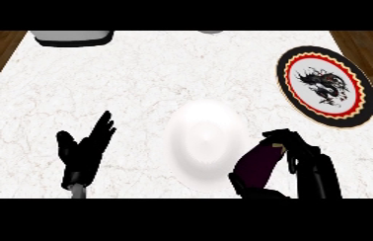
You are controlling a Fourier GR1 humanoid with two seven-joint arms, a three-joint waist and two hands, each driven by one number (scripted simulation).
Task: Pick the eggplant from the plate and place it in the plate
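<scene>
A dark purple eggplant sits in my right hand, whose fingers and thumb curl round it at the lower right, just off the right rim of a plain white plate. A second plate, black-rimmed with red and yellow bands and a dragon picture, lies at the far right of the counter with nothing on it. My left hand stays open at the lower left, fingers up, resting.
The white marble counter spans the view, with wooden edges at both upper corners. A grey and black appliance stands at the back left. A small grey object peeks in at the back middle.
</scene>
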